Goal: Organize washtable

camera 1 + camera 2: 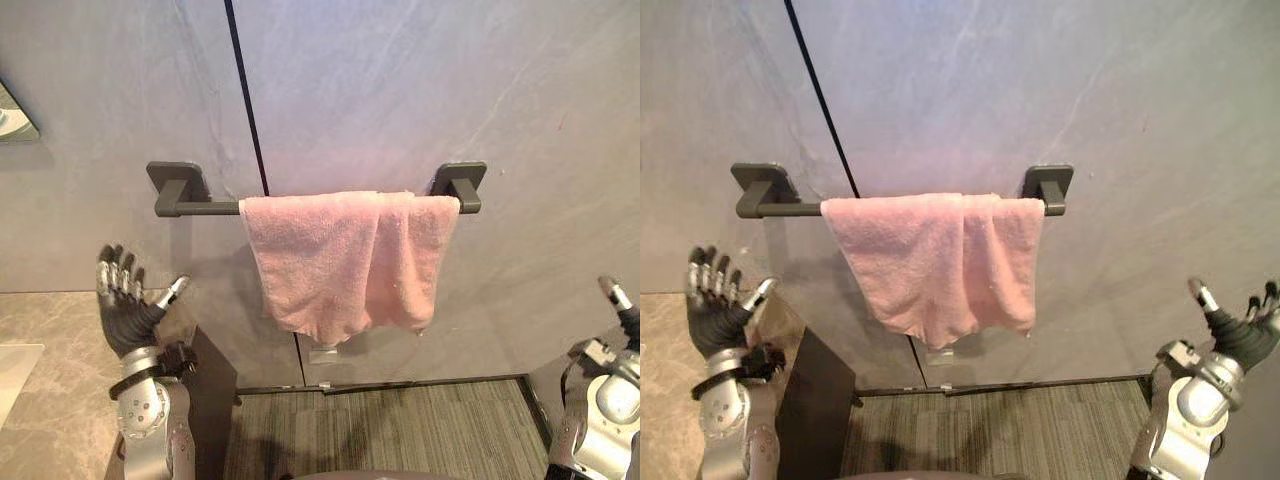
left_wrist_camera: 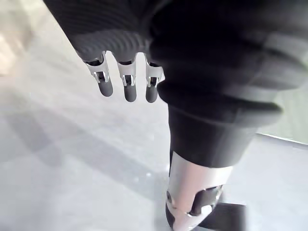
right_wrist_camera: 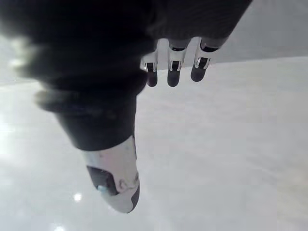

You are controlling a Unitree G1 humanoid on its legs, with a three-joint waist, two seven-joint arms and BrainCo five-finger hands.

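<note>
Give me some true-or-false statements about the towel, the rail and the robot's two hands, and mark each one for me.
1. A pink towel hangs over the dark rail on the wall. True.
2. The towel covers the rail from end to end. False: it sits toward the right end, and the left stretch of the rail is bare.
3. The left hand is gripping the towel. False: it is open, raised below the rail's left end, apart from the towel.
4. The right hand is open and holds nothing. True.
</note>
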